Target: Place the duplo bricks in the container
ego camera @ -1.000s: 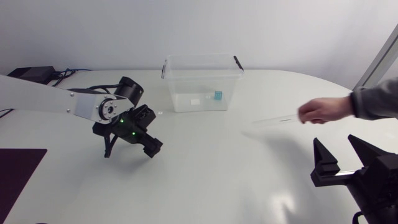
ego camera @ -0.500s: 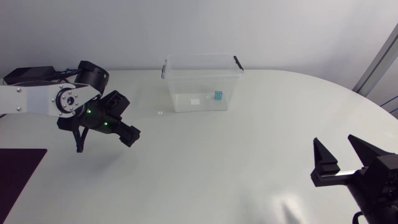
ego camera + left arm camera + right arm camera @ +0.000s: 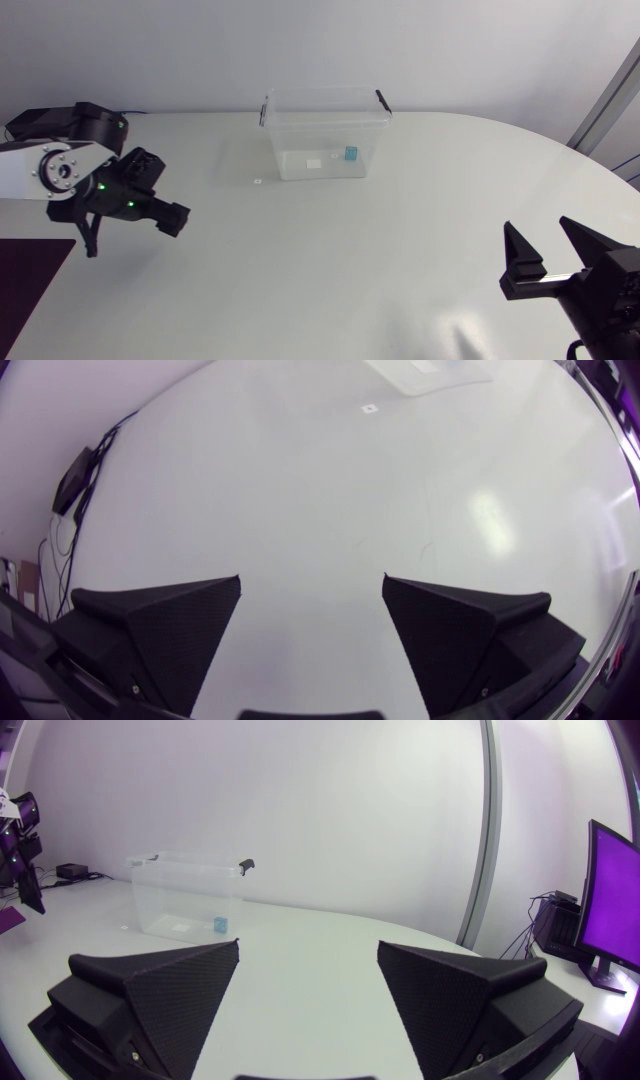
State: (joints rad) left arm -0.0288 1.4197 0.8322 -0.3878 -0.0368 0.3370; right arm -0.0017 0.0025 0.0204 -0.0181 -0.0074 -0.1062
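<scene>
The clear plastic container (image 3: 325,130) with black clips stands lidless at the back middle of the table. A small teal item (image 3: 351,153) shows at its right wall, and I cannot tell whether it is a brick or a label. No other brick shows in any view. My left gripper (image 3: 135,230) hovers open over the table's left part, well left of the container, with only bare tabletop between its fingers (image 3: 160,625). My right gripper (image 3: 541,236) stands open and empty at the front right. From there the container (image 3: 190,895) lies far ahead with the teal item (image 3: 220,923) inside.
A dark purple mat (image 3: 30,275) lies at the front left edge. A tiny white speck (image 3: 257,181) sits on the table just left of the container, and it also appears ahead of the left gripper as the speck (image 3: 368,407). My left arm (image 3: 22,845) is seen far off from the right wrist.
My left arm has swung back to the left, away from the container, with its gripper staying open. A person's hand holding a clear piece at the right has withdrawn. The right arm has not moved.
</scene>
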